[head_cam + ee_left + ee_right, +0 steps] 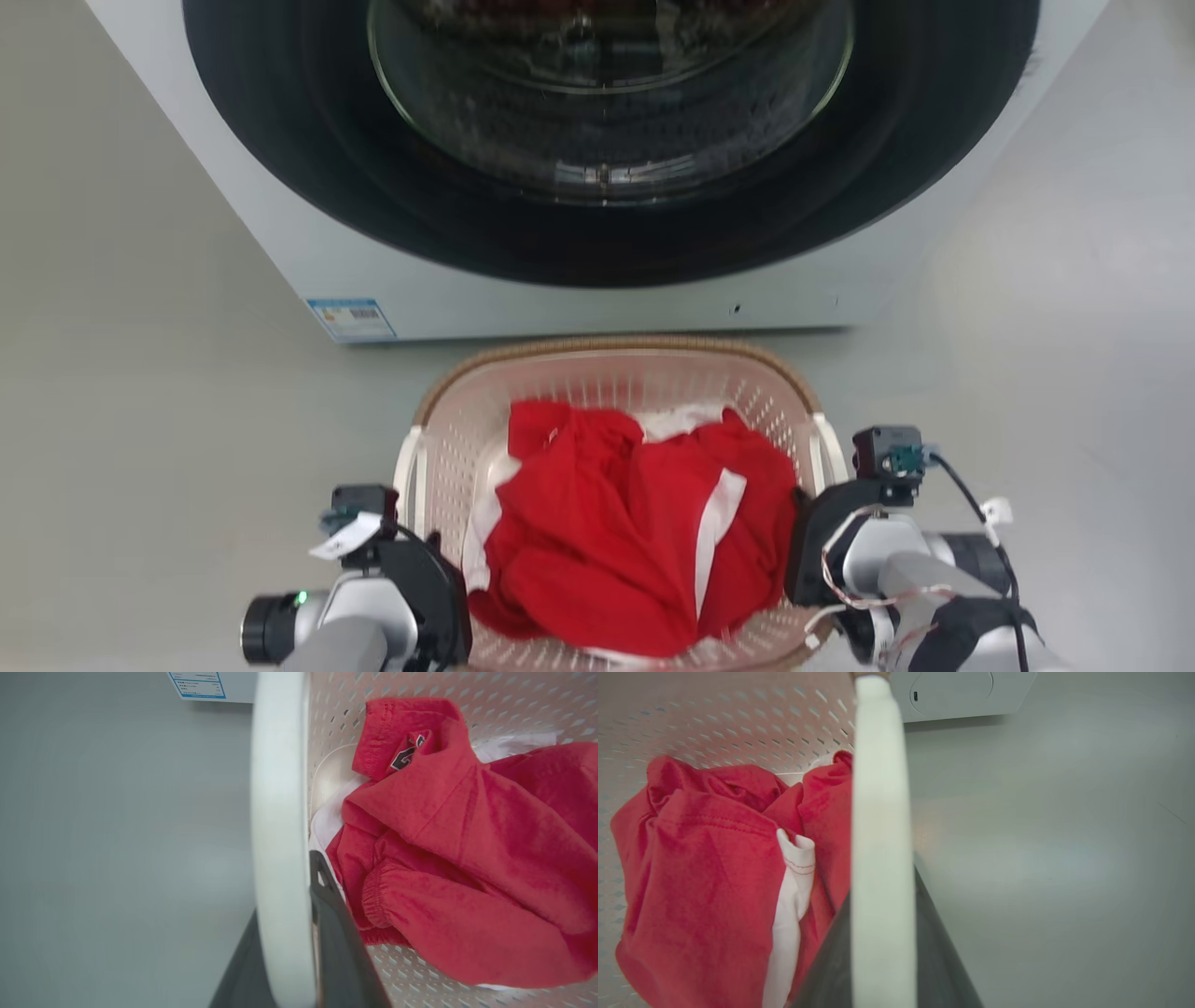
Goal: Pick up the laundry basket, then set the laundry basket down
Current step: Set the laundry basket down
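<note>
Handles (408, 467), two, on one laundry basket (616, 347): one clamped in left pincer (289, 882); one in right pincer (883, 882).

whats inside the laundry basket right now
A crumpled red garment with white trim fills most of the laundry basket, a white cloth peeking out beneath it. Whatever lies under the clothes is covered.

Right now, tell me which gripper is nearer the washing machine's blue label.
Left. The left gripper grips the left handle of the laundry basket, on the blue label's side; the right gripper grips the right handle, across the basket.
</note>
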{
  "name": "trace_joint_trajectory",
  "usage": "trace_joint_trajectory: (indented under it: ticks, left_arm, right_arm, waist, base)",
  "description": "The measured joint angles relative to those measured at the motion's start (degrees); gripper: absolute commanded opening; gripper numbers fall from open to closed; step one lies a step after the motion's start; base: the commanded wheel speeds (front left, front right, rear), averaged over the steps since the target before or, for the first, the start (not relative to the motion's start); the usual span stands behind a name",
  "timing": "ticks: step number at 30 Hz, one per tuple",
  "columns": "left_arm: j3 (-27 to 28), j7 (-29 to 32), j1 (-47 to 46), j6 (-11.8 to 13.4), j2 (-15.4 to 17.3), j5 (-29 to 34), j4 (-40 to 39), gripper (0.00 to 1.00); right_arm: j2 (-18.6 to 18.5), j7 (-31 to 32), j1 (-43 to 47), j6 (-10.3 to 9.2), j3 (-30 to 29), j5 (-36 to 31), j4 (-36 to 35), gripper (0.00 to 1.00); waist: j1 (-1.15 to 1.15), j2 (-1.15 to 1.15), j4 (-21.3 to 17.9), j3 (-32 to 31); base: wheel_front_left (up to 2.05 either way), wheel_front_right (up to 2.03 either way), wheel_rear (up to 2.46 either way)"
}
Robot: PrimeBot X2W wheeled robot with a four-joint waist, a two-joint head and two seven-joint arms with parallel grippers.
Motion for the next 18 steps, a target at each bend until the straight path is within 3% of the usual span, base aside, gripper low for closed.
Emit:
trace_joint_trajectory:
  ticks: [18]
  left_arm:
    - [0.10, -3.23, -10.45, 0.57, 0.27, 2.07, -0.80, 0.00]
  right_arm:
    - [-0.52, -3.39, -10.80, 0.07, -0.79, -1.63, 1.78, 0.00]
  waist:
    - [-0.01, 0.00, 1.44, 15.22]
  base:
    - [0.00, 0.00, 0.00]
